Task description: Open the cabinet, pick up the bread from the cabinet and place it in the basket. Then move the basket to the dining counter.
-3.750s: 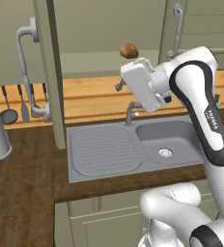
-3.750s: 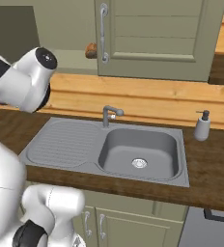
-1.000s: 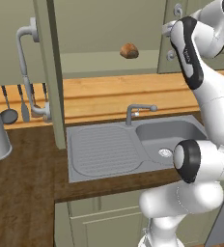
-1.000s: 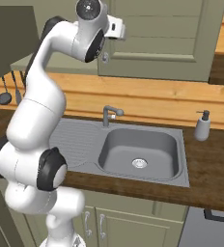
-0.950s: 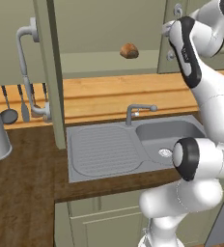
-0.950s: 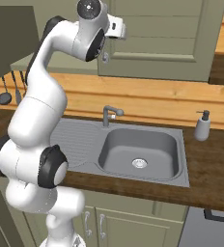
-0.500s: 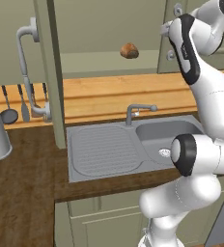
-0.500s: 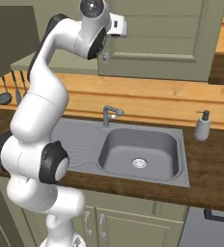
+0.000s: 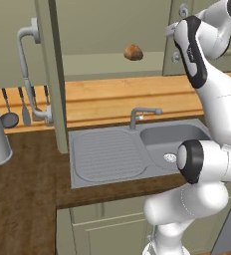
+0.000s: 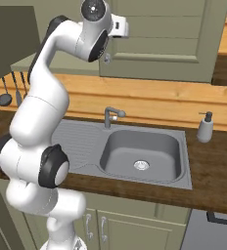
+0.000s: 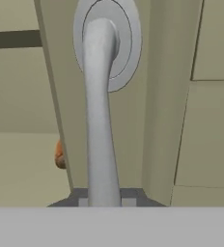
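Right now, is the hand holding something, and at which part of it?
Yes. The hand is shut on the grey bar handle of the right cabinet door, gripping the bar partway along, away from its round mounting plate.

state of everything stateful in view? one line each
cabinet left door: swung open, edge-on to the left base view
cabinet right door: closed
handle: on the right door, tool shut on it
tool: shut on the handle
bread: on the cabinet shelf, untouched
faucet: no water running
sink: empty basin
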